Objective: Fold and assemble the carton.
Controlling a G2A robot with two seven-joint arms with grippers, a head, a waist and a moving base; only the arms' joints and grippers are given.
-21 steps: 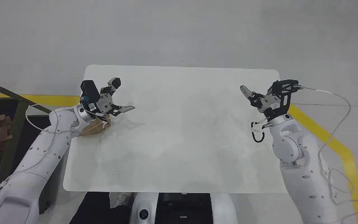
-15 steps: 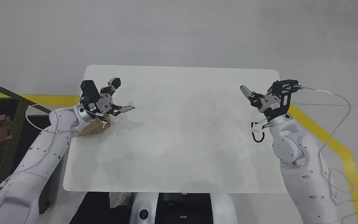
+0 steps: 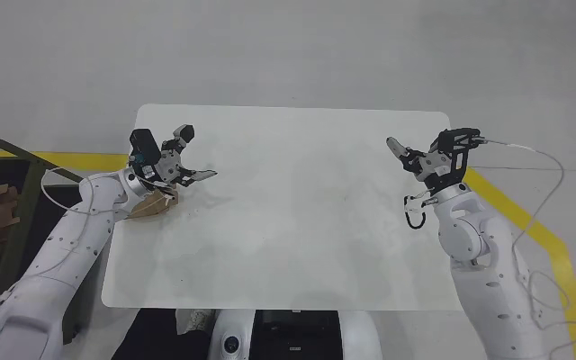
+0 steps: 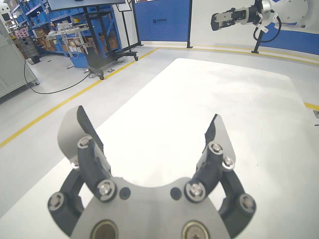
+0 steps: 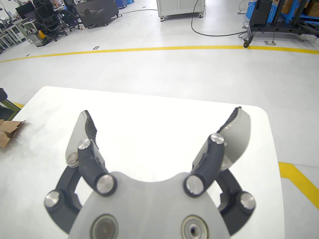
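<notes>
A brown cardboard carton point(image 3: 148, 203) lies at the table's left edge, mostly hidden under my left arm; the right wrist view shows the carton point(image 5: 8, 131) with a flap raised. My left gripper point(image 3: 191, 153) hangs open just above and beyond it, nothing between its fingers point(image 4: 86, 130). The left gripper point(image 4: 147, 125) looks across the bare white table point(image 4: 199, 95). At the table's right edge my right gripper point(image 3: 402, 171) hangs open and empty, and the right gripper point(image 5: 162, 121) looks out across the tabletop. The left wrist view catches the right gripper point(image 4: 218, 21) farther off.
The white table point(image 3: 297, 216) has rounded corners. A dark bin point(image 3: 18, 184) with cardboard stands on the floor left of it. Yellow floor tape point(image 3: 522, 216) runs past the right side. Shelving and a screen stand far behind.
</notes>
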